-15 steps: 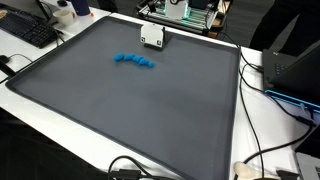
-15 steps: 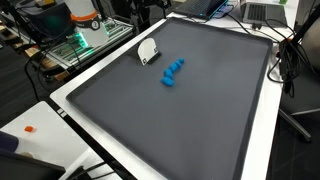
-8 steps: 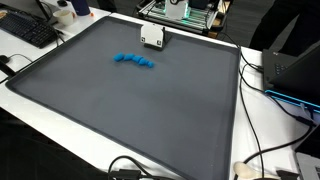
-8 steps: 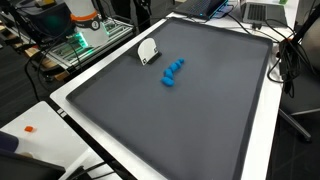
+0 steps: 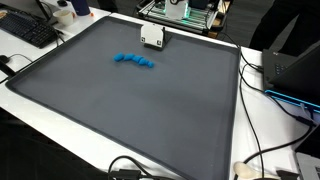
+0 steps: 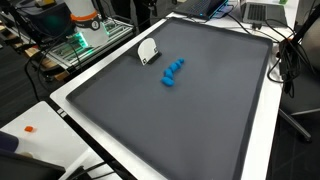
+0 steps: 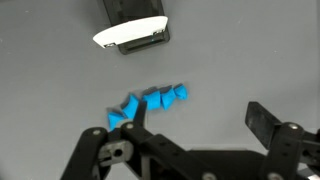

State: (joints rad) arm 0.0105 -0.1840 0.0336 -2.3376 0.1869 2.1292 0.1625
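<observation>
Several small bright-blue plastic pieces (image 7: 148, 103), wedge-like and hard-edged, lie linked in a short crooked row on the dark grey matte mat (image 5: 140, 115). In both exterior views the row (image 5: 134, 60) (image 6: 172, 72) sits toward the far part of the mat, near but apart from a white curved-fronted object with a dark body (image 5: 152, 38) that stands at the mat's far edge. The wrist view shows the black metal gripper (image 7: 195, 120) hanging above the mat with its jaws spread wide and nothing between them. One end of the blue row lies under the left finger, the rest runs into the gap, and the right finger stands well off to the right. The arm shows only at the top edge of one exterior view, with the gripper well above the mat. This looks like the approach stage, with the claw lined up over the blue pieces but no contact made. A grasp from here would call for shifting slightly left to centre the row, then a straight descent. The pieces look light and slick, so they could scatter or skid on the mat's smooth, faintly rubbery surface. A white tabletop (image 5: 268, 140) frames the mat.
</observation>
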